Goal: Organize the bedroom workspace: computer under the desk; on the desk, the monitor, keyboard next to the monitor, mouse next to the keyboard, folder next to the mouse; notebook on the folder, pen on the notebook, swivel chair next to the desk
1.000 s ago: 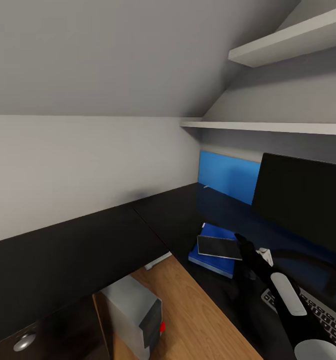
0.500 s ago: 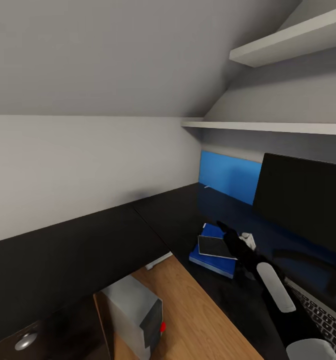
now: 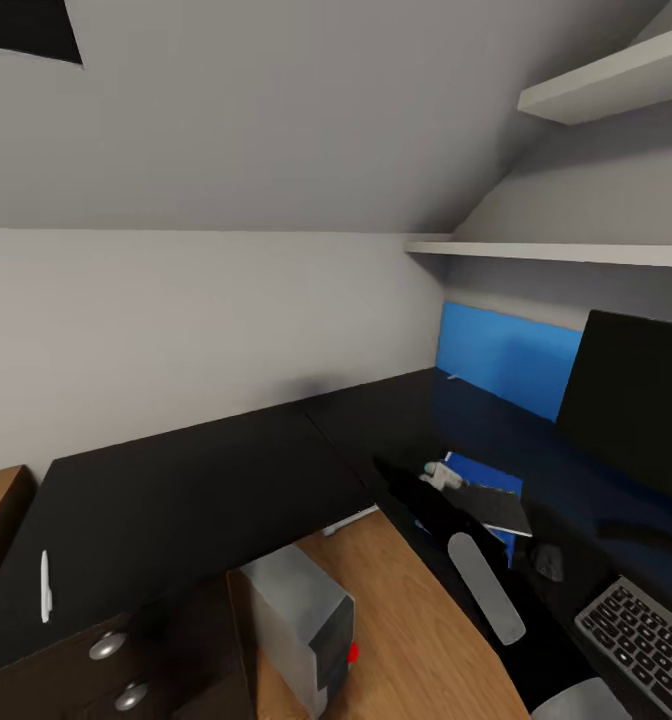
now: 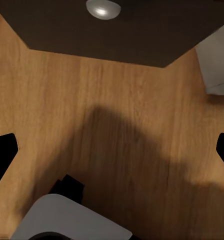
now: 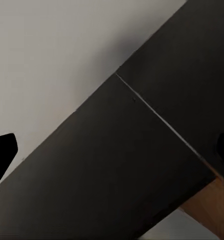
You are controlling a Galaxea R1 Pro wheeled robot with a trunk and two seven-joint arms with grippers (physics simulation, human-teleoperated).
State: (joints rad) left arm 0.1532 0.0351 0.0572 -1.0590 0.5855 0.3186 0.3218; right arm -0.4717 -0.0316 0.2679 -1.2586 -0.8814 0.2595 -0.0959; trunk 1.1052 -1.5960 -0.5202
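Black and glossy, the L-shaped desk (image 3: 206, 480) runs along the grey wall and turns toward the right. On its right wing lies the blue folder (image 3: 491, 475) with the grey notebook (image 3: 496, 508) stacked on it. Near that, further right, sit the small mouse (image 3: 548, 562) and the keyboard (image 3: 641, 630), with the monitor (image 3: 631, 400) standing behind them. The white pen (image 3: 46, 585) lies alone at the far left end of the desk, well apart from the notebook. Under the desk corner, on the oak floor (image 3: 396, 610), stands the grey computer (image 3: 306, 610), its red light showing.

The right arm (image 3: 471, 555) reaches over the desk edge toward the corner, its gripper (image 3: 396, 470) just left of the folder. In the right wrist view the fingertips (image 5: 3, 150) stand wide apart with nothing between them, over the desk seam. The left gripper's fingertips (image 4: 4, 150) are likewise spread and empty, above the floor beside a drawer knob (image 4: 103, 7).
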